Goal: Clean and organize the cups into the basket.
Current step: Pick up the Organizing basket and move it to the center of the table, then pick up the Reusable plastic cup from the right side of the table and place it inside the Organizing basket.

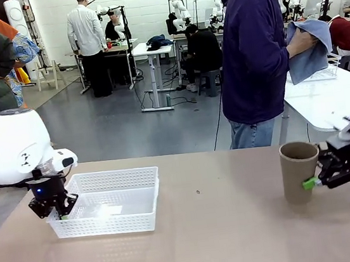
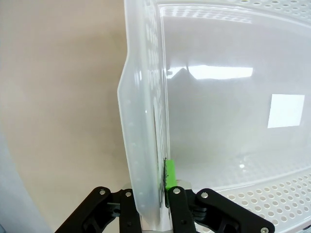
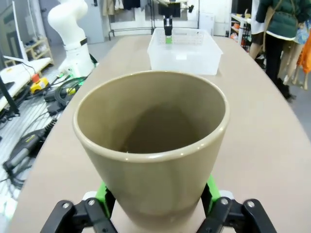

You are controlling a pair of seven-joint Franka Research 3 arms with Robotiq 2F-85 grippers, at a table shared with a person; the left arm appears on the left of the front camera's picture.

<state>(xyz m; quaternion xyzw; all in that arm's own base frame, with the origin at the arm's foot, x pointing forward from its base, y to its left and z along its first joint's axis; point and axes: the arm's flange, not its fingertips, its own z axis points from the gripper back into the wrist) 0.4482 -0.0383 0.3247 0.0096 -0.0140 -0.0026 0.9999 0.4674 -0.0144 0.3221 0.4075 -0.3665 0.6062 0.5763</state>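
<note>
Brown cup (image 1: pixel 299 170) is held upright just above the counter at 3 o'clock, white basket (image 1: pixel 110 223) sits at 9 o'clock, well apart.
Right gripper (image 1: pixel 308 182) jaws straddle the cup low, pads at both sides, holding it. Left gripper (image 1: pixel 58 212) jaws clamp the basket wall near its 8 o'clock corner. Cup looks light, stiff and smooth: probably best taken mid-wall, squeezing gently. Basket wall looks thin and flexible.

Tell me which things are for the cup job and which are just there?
For the job: brown cup, right gripper around it; white basket, left gripper pinching its wall.
Just there: far desk; dark bundle on it; person's blue cloth.
</note>
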